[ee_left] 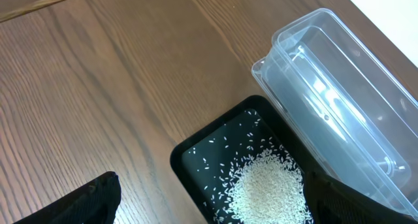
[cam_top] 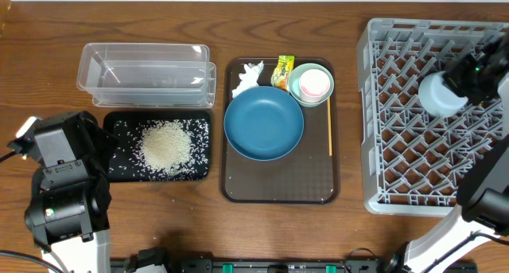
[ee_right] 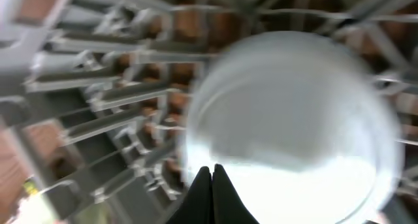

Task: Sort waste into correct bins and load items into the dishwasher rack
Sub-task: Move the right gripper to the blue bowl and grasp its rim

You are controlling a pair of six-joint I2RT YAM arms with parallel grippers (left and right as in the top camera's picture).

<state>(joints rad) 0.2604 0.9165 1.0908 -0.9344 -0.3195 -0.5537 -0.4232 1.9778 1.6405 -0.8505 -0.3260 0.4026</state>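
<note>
Wooden table (cam_top: 48, 34): right jaws shut on nothing at pale bowl (cam_top: 440, 94) in rack (cam_top: 398, 169), 3 o'clock; left jaws apart beside black tray (cam_top: 200, 168).

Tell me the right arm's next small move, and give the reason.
Probably nudge with the shut right gripper so the pale bowl settles between the pegs of the dishwasher rack, or move away and leave it there. Its fingers are shut with nothing between them, in front of the bowl, and the bowl rests in the rack; the blurred wrist view does not show whether it is already settled between the pegs.
</note>
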